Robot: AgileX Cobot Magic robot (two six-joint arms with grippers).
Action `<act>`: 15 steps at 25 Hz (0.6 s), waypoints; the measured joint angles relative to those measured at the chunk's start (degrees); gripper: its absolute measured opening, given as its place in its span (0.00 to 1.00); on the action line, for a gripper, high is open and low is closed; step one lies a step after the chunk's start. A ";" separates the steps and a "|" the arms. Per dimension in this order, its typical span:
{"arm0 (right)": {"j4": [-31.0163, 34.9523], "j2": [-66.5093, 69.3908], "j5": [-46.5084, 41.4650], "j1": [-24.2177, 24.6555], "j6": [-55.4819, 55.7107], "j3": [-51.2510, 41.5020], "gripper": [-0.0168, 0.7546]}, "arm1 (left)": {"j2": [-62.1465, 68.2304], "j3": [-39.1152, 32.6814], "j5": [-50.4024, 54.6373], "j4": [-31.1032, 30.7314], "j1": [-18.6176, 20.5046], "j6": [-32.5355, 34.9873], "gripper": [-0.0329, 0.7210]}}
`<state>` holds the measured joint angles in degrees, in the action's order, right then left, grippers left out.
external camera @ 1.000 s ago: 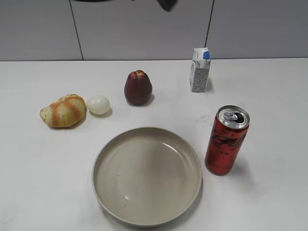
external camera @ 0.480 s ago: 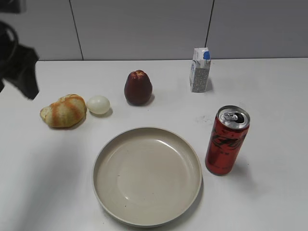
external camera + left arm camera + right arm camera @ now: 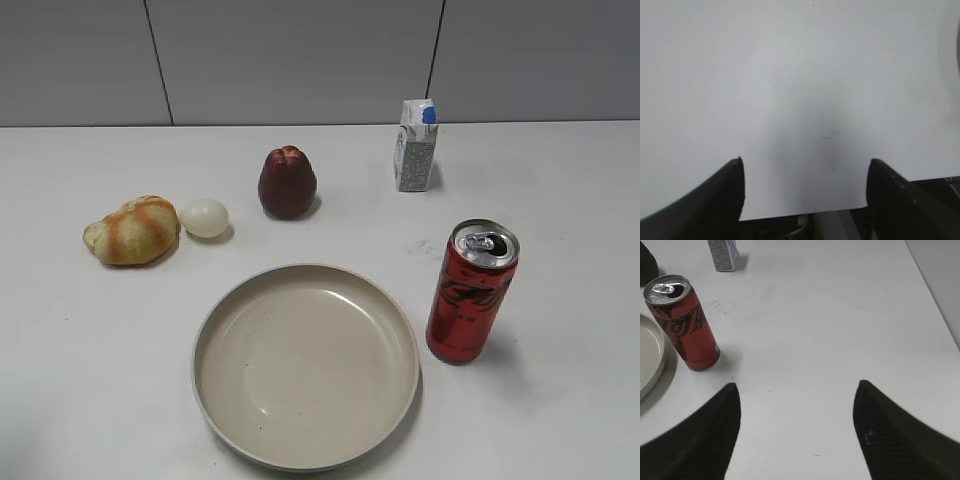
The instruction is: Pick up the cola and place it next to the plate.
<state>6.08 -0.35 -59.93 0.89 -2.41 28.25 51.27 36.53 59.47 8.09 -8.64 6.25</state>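
The cola point(image 3: 471, 292) stands upright on the counter point(image 3: 560, 200), just beside the plate point(image 3: 305, 365) at the plate's 3 o'clock, with a narrow gap between can and rim. In the right wrist view the right gripper point(image 3: 796, 390) hangs over bare counter with its fingers spread wide and nothing between them; the cola point(image 3: 683, 322) lies well apart from it at about 10 o'clock, and an arc of the plate point(image 3: 651, 360) shows at the frame's left edge. The left gripper point(image 3: 805, 167) likewise has its fingers apart over bare counter, holding nothing. The counter is plain white and matt, bearing faint scuff marks; behind it runs a pale grey panelled wall point(image 3: 300, 60) with dark vertical seams. The cola carries black script lettering on red, not legible here. Print on the small white carton point(image 3: 415, 146), at the cola's 11 o'clock, is too small to read.
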 joint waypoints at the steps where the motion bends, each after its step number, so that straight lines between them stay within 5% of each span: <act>1: 0.00 0.00 0.00 0.00 0.00 0.00 0.71 | -3.75 -0.96 0.05 -0.15 0.00 0.00 0.81; 9: 0.00 0.00 0.00 0.00 0.00 0.00 0.71 | -28.92 -7.24 -0.35 -3.70 0.00 0.00 0.81; 15: 0.00 0.00 0.00 0.00 0.00 0.00 0.71 | -35.19 -7.72 -0.28 -3.93 0.00 0.00 0.81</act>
<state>6.08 -0.35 -59.93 0.89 -2.41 28.25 16.08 28.81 59.19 4.16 -8.64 6.25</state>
